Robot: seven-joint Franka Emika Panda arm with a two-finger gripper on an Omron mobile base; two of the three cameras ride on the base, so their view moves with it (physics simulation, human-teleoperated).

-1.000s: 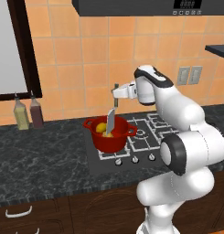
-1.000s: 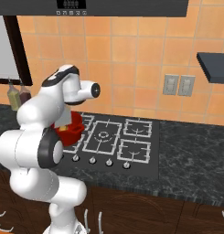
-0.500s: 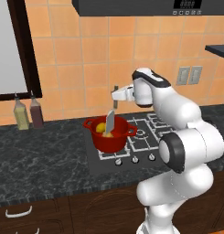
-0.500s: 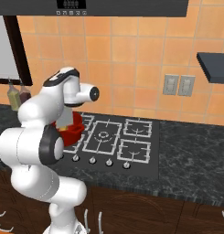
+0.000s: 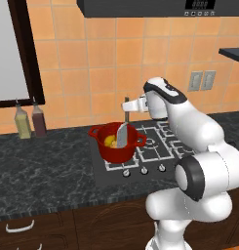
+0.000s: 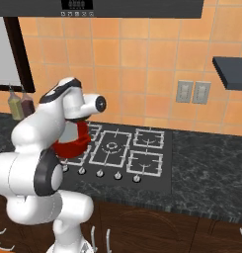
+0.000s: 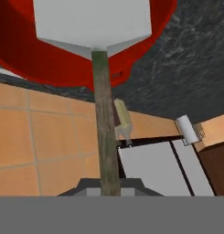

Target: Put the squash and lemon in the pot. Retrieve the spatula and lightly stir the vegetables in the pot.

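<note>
Now the dark worktop carries a hob toward its back edge, and the pot stands on the hob's front left corner. Above the pot the gripper is clenched on the spatula, whose pale blade hangs down into the pot. A bright yellow lemon lies inside; the squash cannot be made out apart from it.

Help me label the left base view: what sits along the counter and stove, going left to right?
Pale bottle → dark bottle → red pot holding the spatula → stove burners.
</note>
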